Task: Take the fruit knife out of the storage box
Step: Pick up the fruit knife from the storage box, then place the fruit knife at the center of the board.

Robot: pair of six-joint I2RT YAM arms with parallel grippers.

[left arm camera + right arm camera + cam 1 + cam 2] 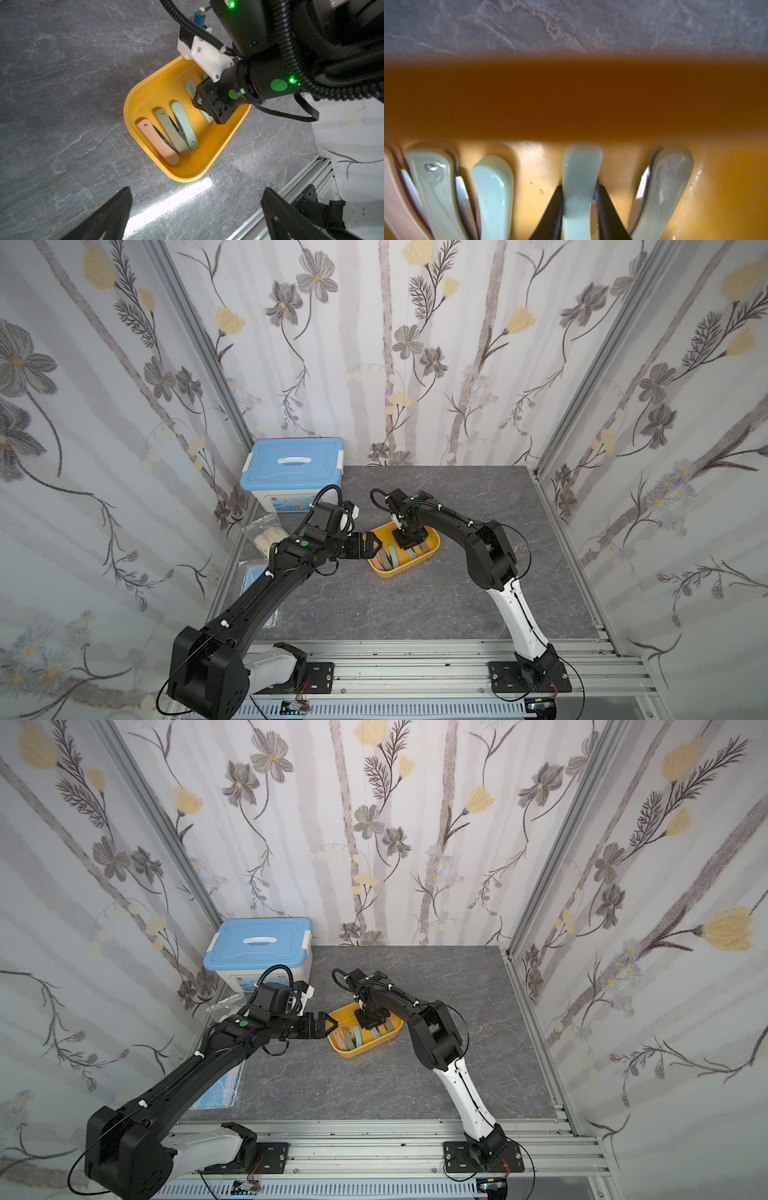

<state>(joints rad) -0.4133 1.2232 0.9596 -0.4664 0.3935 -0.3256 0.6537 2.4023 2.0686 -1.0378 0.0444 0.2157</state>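
Mustard-yellow tray. Inside it, knives in soft colours: a pink knife, an olive-green knife, a light blue knife, each with a small silver dot. A pale green knife with faint swirls. Black fingers. A cloudy grey knife. Dark grey table with thin pale and rusty cracks, like stone. Big box white, its lid sky blue with a white handle. Walls white with grey stripes, grey flowers and yellow buds.

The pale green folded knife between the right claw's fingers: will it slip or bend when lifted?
The pale green knife looks like hard plastic over steel, so probably stiff. Its glossy, curved handle may slip in the right claw. Slim, so probably light.
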